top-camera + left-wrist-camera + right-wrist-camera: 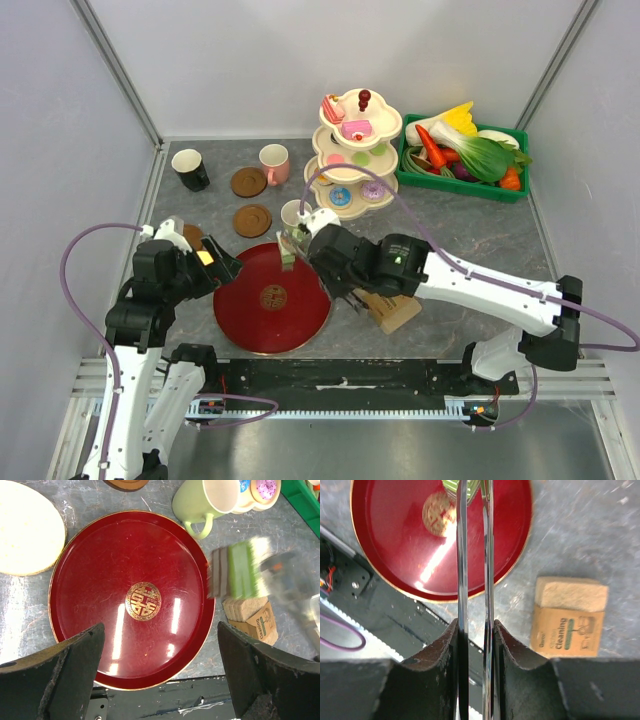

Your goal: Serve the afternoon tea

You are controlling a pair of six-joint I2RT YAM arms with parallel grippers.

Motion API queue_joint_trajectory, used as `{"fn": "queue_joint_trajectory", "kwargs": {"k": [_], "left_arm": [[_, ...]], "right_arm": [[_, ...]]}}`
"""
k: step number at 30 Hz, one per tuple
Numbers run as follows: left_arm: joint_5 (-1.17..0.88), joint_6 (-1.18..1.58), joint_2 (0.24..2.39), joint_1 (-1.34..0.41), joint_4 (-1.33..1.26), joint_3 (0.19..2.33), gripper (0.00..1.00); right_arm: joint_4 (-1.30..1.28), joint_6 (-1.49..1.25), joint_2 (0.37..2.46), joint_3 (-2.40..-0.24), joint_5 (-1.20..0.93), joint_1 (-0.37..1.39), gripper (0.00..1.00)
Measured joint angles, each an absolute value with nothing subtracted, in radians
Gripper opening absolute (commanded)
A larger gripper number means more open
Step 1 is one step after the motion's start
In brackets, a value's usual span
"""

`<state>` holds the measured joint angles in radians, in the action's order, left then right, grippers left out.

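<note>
I read my right gripper (475, 630) clamped on tongs (461, 555), which pinch a green cake slice (242, 570) by the red tray's (100, 570) edge. Left gripper (159, 635) sits spread wide, left of the tray.

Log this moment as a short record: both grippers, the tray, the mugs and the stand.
left gripper: open, empty, at the red tray's left edge
right gripper: shut on metal tongs that pinch a green-striped cake slice by the tray's rim
red tray: nothing on it
mugs: black mug, pink mug and pale-green mug on the table beyond the tray
tiered stand: holds pastries
</note>
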<state>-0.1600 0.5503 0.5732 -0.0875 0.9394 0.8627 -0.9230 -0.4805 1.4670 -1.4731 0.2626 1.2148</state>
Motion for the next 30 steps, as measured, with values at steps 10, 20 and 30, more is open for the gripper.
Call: {"fn": "queue_joint_trajectory", "kwargs": {"k": [10,20,30], "left_arm": [[-0.162,0.551,0.578,-0.088,0.931,0.863,0.99],[-0.165,0.551,0.595,-0.088,0.914,0.863,0.99],[-0.163,0.551,0.607,-0.088,0.909,0.863,0.99]], "right_arm": [[-0.986,-0.375,1.467,-1.877,0.522,1.065,0.18],[-0.988,-0.236,1.616,-2.166,0.666,0.753,0.19],[-1.018,-0.209,1.676,-2.108,0.569,0.569,0.20]]}}
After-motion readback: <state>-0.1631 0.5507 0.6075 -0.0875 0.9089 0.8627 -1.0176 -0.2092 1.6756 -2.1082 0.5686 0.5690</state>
